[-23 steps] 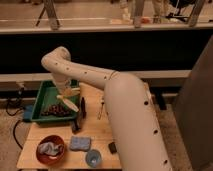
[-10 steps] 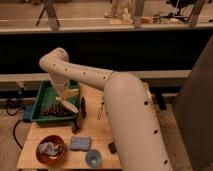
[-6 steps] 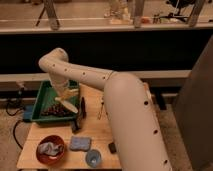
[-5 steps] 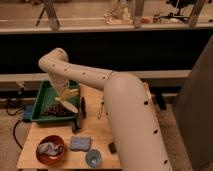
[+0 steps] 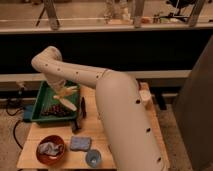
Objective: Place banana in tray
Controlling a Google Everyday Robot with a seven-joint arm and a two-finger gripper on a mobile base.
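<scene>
Camera view: hand (image 5: 64,94) over wooden table (image 5: 36,133).

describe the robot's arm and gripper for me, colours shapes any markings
The arm is a thick, smooth cream-white tube with rounded joints, dotted with small dark round holes along its shell. No cables or lettering show on it. The gripper, at its narrow end over the green tray, is the same pale cream and looks slim beside the bulky arm.

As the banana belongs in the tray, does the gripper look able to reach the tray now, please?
Probably yes: the gripper hangs just above the tray at its right side, with nothing between them; a dark pile lies in its near part.
</scene>
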